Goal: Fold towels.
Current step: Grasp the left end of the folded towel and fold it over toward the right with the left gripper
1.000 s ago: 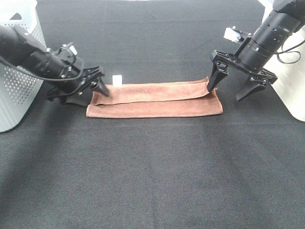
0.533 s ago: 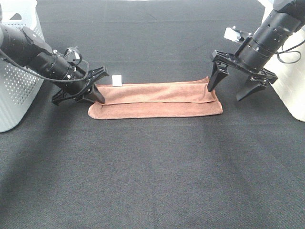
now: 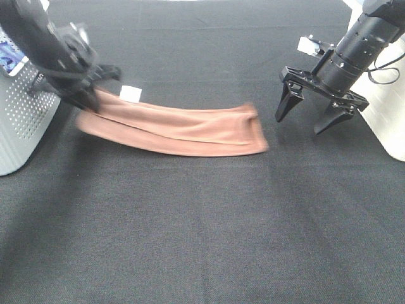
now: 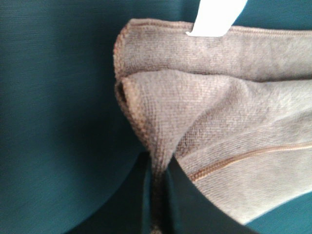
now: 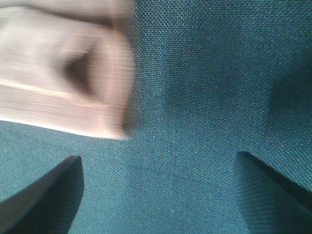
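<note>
Nothing readable is showing anywhere; the white tag (image 4: pixel 214 17) on the towel (image 3: pixel 177 130) is showing no legible print.

A counter (image 3: pixel 202 240) covered in black woven fabric is seen carrying everything. A reddish-brown microfibre towel (image 3: pixel 183 130), folded into a long narrow strip, is laid across its far half. The strip's right end is rested on the fabric, while its left end, where a small white tag (image 3: pixel 130 93) is sewn, is held clear of it. A white perforated plastic basket (image 3: pixel 22 133) is stood at the left edge and a plain white container (image 3: pixel 393 126) at the right edge.
</note>
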